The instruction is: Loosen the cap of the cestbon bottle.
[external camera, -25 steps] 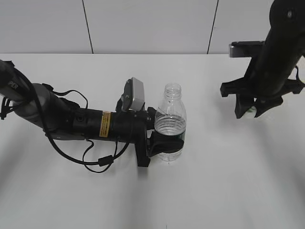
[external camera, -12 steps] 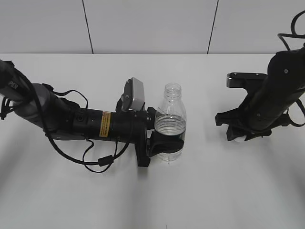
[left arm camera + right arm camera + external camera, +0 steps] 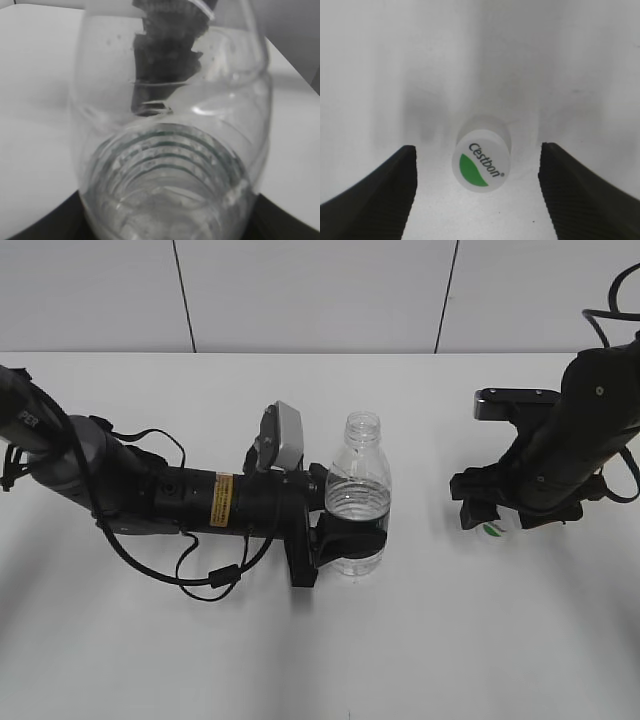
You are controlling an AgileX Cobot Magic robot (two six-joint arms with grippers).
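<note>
you have the cestbon bottle (image 3: 357,502) standing upright mid-bench, neck bare, clamped low in the left gripper (image 3: 335,540). the cap (image 3: 480,164) sits on the bench toward the right edge, between the spread fingers (image 3: 380,190) of the right gripper (image 3: 500,515), which touch nothing. judging by this, the loosening is done: lift the right arm straight up so neither finger nudges the cap, and keep the bottle steady.
</note>
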